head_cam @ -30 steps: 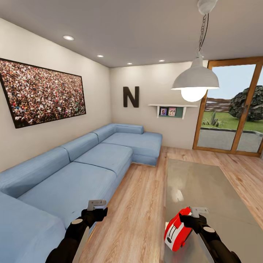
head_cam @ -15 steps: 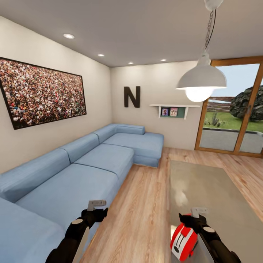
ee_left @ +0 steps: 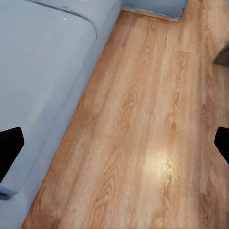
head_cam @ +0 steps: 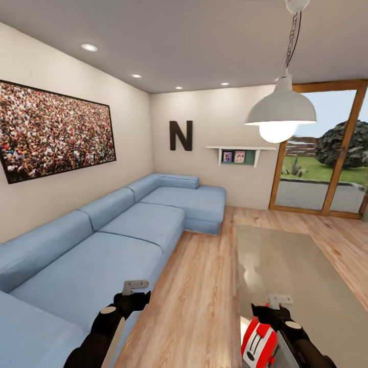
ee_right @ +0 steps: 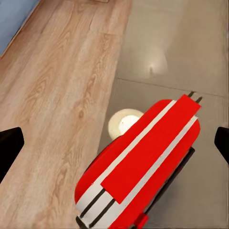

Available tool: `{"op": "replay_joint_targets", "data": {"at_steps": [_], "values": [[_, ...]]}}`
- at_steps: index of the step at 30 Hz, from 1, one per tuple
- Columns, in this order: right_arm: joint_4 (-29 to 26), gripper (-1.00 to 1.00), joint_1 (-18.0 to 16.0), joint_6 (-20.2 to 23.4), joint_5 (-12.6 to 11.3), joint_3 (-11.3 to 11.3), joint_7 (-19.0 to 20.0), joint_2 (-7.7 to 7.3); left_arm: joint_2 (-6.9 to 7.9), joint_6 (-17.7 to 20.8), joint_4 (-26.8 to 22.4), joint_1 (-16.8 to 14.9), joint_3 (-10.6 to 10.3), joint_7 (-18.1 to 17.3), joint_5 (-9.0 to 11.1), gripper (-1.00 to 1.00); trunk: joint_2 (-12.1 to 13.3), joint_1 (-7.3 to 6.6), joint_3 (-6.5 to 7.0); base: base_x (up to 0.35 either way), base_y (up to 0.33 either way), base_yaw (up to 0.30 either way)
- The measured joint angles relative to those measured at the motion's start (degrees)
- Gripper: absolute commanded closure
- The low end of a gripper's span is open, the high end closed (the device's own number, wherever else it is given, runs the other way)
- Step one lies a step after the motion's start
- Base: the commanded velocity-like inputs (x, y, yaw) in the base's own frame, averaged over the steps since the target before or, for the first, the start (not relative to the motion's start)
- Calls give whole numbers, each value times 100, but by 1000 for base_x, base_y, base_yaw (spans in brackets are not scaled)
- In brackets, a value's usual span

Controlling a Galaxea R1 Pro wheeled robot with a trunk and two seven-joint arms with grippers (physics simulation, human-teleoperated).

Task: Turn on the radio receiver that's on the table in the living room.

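Note:
The red radio receiver (head_cam: 257, 343) with white stripes rests at the near left corner of the glossy grey table (head_cam: 301, 266). My right gripper (head_cam: 273, 308) hovers just above it, open, with nothing between its fingers. In the right wrist view the radio receiver (ee_right: 143, 164) lies between and beyond the two dark fingertips (ee_right: 9, 148), apart from both, close to the table's edge (ee_right: 112, 119). My left gripper (head_cam: 134, 292) hangs open and empty over the wood floor (ee_left: 143, 124) beside the sofa (ee_left: 38, 71). The radio's dial face is hidden.
A long blue sectional sofa (head_cam: 128, 225) runs along the left wall, leaving a strip of wood floor (head_cam: 199, 286) between it and the table. A white pendant lamp (head_cam: 280, 110) hangs above the table. Glass doors (head_cam: 322, 153) stand at the back right.
The whole head view has shifted as the camera moved. The radio now sits lower and further right in the picture, partly under my right gripper. Both arms keep their pose.

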Motion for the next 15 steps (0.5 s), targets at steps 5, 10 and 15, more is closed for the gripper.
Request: {"op": "replay_joint_targets", "data": {"at_steps": [5, 10, 15], "values": [[18, -100, 0, -7, -3, -5, -7, 0, 1, 0, 0, 2, 0, 0, 0, -100, 0, 0, 0, 0, 0, -272], [21, -100, 0, -7, -1, -5, -8, 0, 1, 0, 0, 1, 3, 0, 0, -100, 0, 0, 0, 0, 0, -278], [21, -100, 0, -7, 0, -5, -9, 0, 1, -3, 0, 0, 16, 0, 0, -100, 0, 0, 0, 0, 0, -170]]}}
